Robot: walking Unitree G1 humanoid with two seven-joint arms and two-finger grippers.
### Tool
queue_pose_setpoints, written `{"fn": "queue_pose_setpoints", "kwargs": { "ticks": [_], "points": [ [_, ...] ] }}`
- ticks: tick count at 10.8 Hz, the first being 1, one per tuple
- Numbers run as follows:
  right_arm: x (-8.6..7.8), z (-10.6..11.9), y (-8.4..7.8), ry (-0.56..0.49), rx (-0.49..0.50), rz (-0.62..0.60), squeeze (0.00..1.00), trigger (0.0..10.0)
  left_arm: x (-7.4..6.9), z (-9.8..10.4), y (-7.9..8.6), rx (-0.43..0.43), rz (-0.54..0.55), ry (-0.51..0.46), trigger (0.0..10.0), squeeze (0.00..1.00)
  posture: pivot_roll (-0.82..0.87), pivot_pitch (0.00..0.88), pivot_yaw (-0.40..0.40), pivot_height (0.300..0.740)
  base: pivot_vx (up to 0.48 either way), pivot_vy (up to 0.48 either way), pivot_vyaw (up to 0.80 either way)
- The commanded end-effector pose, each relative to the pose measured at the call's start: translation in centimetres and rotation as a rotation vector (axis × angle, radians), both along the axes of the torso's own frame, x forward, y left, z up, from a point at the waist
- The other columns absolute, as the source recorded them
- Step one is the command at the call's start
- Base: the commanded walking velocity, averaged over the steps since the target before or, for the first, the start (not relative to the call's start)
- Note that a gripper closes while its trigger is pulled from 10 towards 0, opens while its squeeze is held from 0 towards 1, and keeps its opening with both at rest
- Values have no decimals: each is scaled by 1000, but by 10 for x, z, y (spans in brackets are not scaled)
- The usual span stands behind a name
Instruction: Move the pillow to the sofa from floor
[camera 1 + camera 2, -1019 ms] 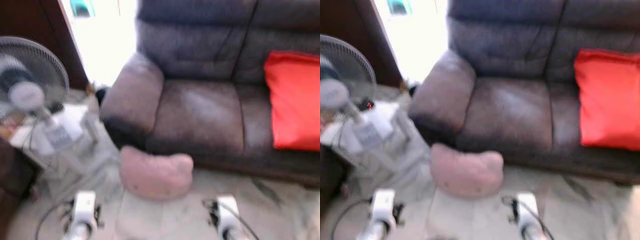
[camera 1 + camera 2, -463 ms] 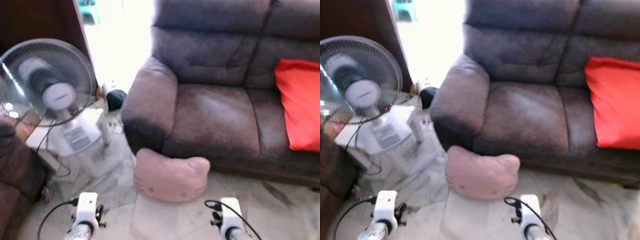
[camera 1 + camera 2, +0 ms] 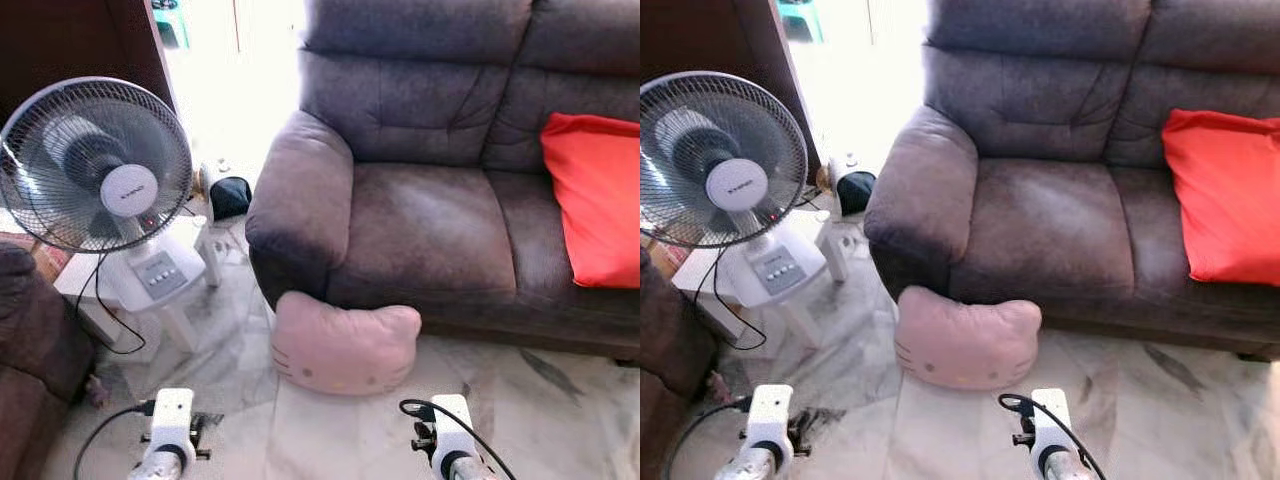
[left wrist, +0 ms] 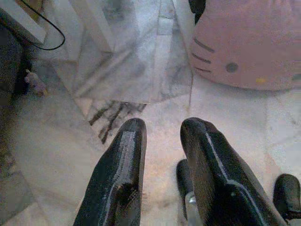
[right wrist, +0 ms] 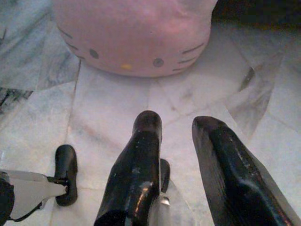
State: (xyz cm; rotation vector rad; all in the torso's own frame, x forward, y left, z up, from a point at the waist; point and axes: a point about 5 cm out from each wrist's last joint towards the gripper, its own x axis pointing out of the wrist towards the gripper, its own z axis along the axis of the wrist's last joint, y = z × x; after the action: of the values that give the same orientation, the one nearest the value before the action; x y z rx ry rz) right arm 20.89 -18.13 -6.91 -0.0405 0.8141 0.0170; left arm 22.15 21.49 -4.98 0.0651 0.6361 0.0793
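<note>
The head's two eyes look forward and down from well above the floor, while both wrist cameras sit near it, sharing the pillow.

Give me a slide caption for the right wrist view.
Right hand, fingers apart, above marble floor, facing the pink cat-face pillow.

fan left, bare floor ahead
</note>
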Motion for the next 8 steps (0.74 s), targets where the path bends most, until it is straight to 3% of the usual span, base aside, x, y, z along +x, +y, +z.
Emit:
{"fn": "queue_pose_setpoints", "kwargs": {
  "ticks": [1,2,8],
  "points": [
    [-1,-1,-4,33,-29,-2,0,10000,-9,-8,-2,3,4,60,10000,0,59,147,-17,740,0,0,0],
    [-1,-1,-3,36,-8,1,0,10000,-9,-8,-2,5,6,71,10000,0,68,147,-18,740,247,0,-525],
    [3,1,-4,20,-15,12,0,10000,-11,-9,1,10,26,75,10000,0,77,159,-35,740,307,0,0]
  ]
}}
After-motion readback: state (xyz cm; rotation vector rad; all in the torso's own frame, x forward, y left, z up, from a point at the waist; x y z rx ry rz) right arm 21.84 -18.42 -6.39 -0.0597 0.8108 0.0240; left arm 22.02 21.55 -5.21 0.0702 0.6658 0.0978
